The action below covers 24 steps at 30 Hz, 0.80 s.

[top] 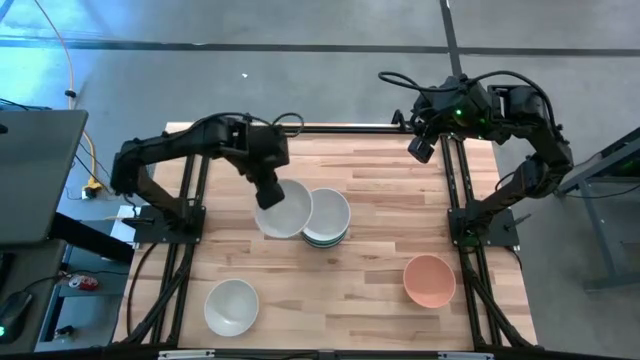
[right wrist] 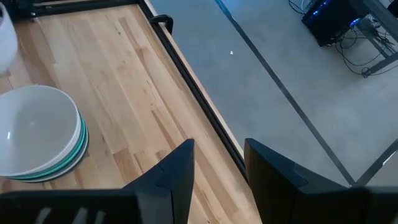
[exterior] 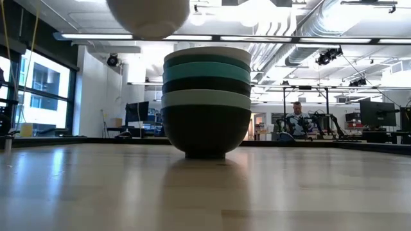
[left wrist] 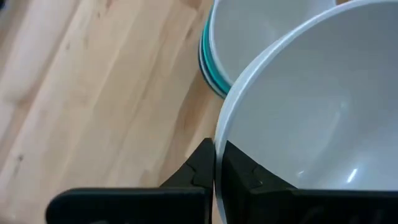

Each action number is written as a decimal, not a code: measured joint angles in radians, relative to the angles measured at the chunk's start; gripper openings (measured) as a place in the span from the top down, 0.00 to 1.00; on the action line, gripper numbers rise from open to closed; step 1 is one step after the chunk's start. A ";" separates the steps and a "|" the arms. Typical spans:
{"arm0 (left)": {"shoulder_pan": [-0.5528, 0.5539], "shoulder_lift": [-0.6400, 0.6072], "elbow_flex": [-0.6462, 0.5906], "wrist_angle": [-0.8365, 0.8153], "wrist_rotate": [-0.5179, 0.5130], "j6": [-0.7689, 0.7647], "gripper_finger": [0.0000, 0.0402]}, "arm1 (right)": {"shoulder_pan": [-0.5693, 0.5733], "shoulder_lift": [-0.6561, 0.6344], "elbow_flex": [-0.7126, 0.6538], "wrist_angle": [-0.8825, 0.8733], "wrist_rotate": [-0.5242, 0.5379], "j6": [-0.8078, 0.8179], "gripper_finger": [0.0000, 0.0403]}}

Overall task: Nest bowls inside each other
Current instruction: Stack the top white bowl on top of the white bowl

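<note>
Left tool (left wrist: 215, 169) pinching white bowl (top: 283, 209) rim, raised beside stack (exterior: 206, 102), bowl's top cut off low.

Both arms are dark, nearly black, built of slim jointed segments with rounded housings at the joints. Each stands on a black frame of thin rails fixed along a side edge of the table (top: 370, 290). Loose black cables loop over the upper segments of both arms, most thickly at the right arm near the table's far right corner, where a small green light glows on the housing. The left claw (left wrist: 216, 163) has two flat, matte black fingers with angular, stepped inner faces under a broad black crossbar. The right claw (right wrist: 219, 163) has the same black fingers, wedge-shaped with bevelled edges, and a dark crossbar.
</note>
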 joint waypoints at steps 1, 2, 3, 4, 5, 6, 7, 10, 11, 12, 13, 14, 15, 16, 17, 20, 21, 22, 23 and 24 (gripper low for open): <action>0.003 0.021 0.027 -0.010 -0.007 0.010 1.00 | 0.000 0.000 0.000 0.000 0.000 0.000 0.67; 0.006 0.043 0.052 -0.023 -0.012 0.025 1.00 | 0.000 0.000 0.000 0.000 0.000 0.000 0.67; 0.008 0.068 0.079 -0.031 -0.013 0.039 1.00 | 0.000 0.000 0.000 0.000 0.000 0.000 0.67; 0.009 0.094 0.107 -0.031 -0.013 0.051 1.00 | 0.000 0.000 0.000 0.000 0.000 0.000 0.67; 0.010 0.119 0.133 -0.033 -0.013 0.065 1.00 | 0.000 0.000 0.000 0.000 0.000 0.000 0.67; 0.014 0.143 0.159 -0.042 -0.013 0.084 1.00 | 0.000 0.000 0.000 0.000 0.000 0.001 0.67; 0.016 0.167 0.183 -0.048 -0.012 0.102 1.00 | 0.000 0.000 0.000 0.000 0.000 0.003 0.67; 0.024 0.236 0.252 -0.046 -0.002 0.143 1.00 | 0.000 0.000 0.000 0.000 0.000 0.013 0.67; 0.028 0.258 0.271 -0.046 0.002 0.157 1.00 | 0.000 0.000 0.000 0.000 0.000 0.018 0.67; 0.033 0.277 0.288 -0.045 0.007 0.168 1.00 | 0.000 0.000 0.000 0.000 -0.001 0.021 0.67; 0.039 0.297 0.306 -0.045 0.016 0.179 1.00 | 0.000 0.000 0.000 0.000 -0.001 0.024 0.67; 0.043 0.317 0.324 -0.044 0.025 0.188 1.00 | 0.000 0.000 0.000 0.000 -0.001 0.026 0.67; 0.049 0.333 0.338 -0.043 0.028 0.195 1.00 | 0.000 0.000 0.000 0.000 -0.001 0.026 0.67; 0.055 0.350 0.350 -0.042 0.029 0.204 1.00 | 0.000 0.000 0.000 0.000 -0.001 0.026 0.67; 0.059 0.366 0.361 -0.041 0.029 0.213 1.00 | 0.000 0.000 0.000 0.000 -0.001 0.026 0.67; 0.072 0.409 0.389 -0.036 0.043 0.223 1.00 | 0.000 0.000 0.000 0.000 -0.001 0.026 0.67; 0.075 0.421 0.395 -0.036 0.047 0.231 1.00 | 0.000 0.000 0.000 0.000 -0.001 0.026 0.67; 0.076 0.434 0.402 -0.034 0.049 0.234 1.00 | 0.000 0.000 0.000 0.000 -0.001 0.026 0.67; 0.078 0.445 0.406 -0.031 0.051 0.237 1.00 | 0.000 0.000 0.000 0.000 -0.001 0.026 0.67; 0.081 0.456 0.408 -0.031 0.055 0.242 1.00 | 0.000 0.000 0.000 0.000 -0.001 0.026 0.67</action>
